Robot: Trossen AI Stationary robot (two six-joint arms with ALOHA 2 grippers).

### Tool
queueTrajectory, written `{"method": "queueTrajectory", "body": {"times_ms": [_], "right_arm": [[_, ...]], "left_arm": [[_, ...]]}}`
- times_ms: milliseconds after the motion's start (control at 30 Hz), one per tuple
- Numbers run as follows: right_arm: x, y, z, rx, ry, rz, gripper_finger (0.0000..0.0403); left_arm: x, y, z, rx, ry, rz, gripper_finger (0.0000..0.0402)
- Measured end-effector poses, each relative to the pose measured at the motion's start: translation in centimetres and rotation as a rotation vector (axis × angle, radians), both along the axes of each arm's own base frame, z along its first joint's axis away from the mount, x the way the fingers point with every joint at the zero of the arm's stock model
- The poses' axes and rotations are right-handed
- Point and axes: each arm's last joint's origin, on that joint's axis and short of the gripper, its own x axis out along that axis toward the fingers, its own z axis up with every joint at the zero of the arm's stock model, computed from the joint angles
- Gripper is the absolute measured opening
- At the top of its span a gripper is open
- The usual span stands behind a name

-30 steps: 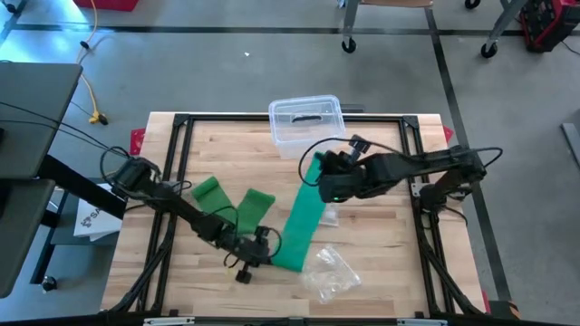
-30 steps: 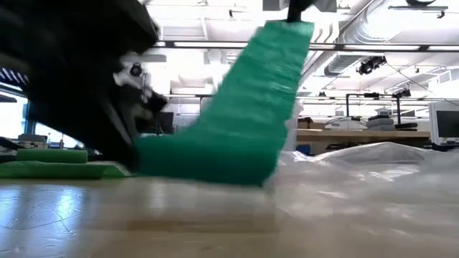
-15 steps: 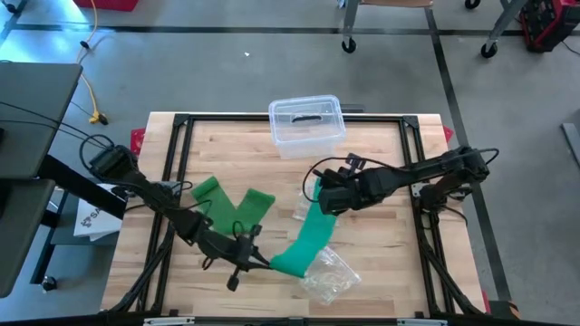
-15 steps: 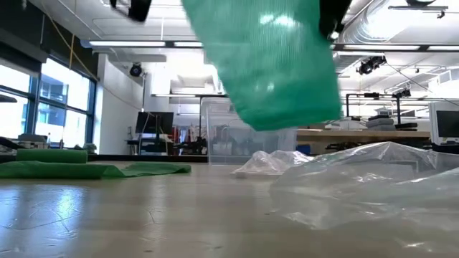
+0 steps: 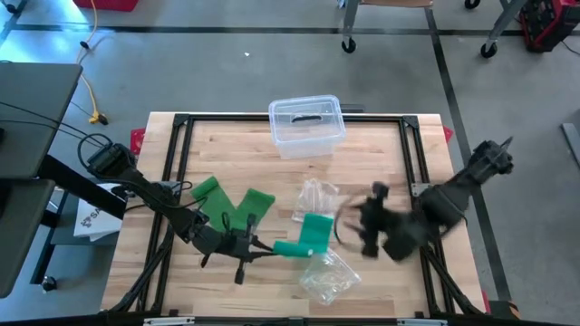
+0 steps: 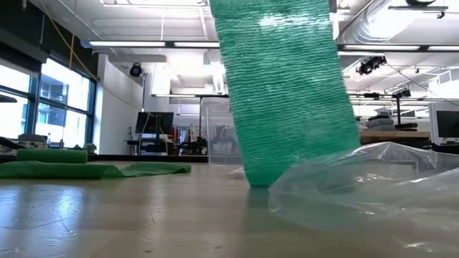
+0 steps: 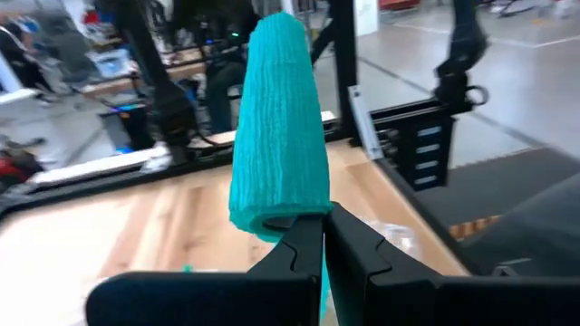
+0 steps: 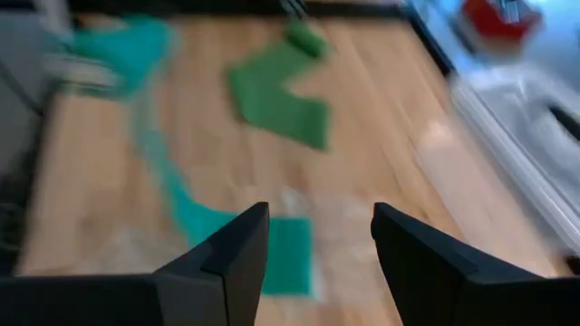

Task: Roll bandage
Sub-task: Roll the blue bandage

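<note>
A bright green bandage [image 5: 306, 237] hangs from my left gripper [image 5: 265, 247], which is shut on it near the table's front middle. In the low view the bandage's lower end [image 6: 259, 175] touches the table beside a clear plastic bag [image 6: 358, 179]. In the left wrist view the bandage [image 7: 276, 118] shows as a curled strip beyond my shut fingers. My right gripper [image 5: 361, 226] is open, to the right of the bandage and clear of it, with nothing between its fingers [image 8: 234, 249]. My left gripper pinches one end of the bandage [image 7: 276, 215] between its two fingers. The fingers lie nearly level and come from the table's left. The strip hangs slack from the hold, with its other end [image 6: 259, 175] on the table.
A second, darker green bandage [image 5: 234, 203] lies spread on the left half of the table. A clear lidded box [image 5: 306, 125] stands at the far edge. One crumpled plastic bag [image 5: 326, 273] lies near the front, another [image 5: 314, 194] mid-table.
My right gripper has opened, let go of the bandage's far end and swung away toward the table's right and near edges. My left gripper has risen with its end of the bandage and tipped toward level. The strip, drawn out before, has dropped and now hangs slack.
</note>
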Motion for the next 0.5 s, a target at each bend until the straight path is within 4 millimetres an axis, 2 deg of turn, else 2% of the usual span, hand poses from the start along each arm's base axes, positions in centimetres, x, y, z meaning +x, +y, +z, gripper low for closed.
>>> {"method": "queueTrajectory", "body": {"times_ms": [133,267,367,500], "right_arm": [[0.2,4.8,-1.4,-0.042,-0.088,0.092,0.019],[2.4,7.8,-3.5,-0.075,-0.111,0.176,0.019],[2.9,7.8,-4.9,-0.14,-0.016,0.228,0.0188],[1.5,5.2,-3.9,-0.105,0.045,0.118,0.0178]], "left_arm": [[0.0,0.2,-0.1,0.035,-0.001,0.066,0.0],[0.2,0.0,0.3,0.102,0.046,0.133,0.0],[0.6,-0.6,1.6,0.189,0.17,0.208,0.0],[1.6,-1.6,3.1,0.289,0.305,0.297,0.0]]}}
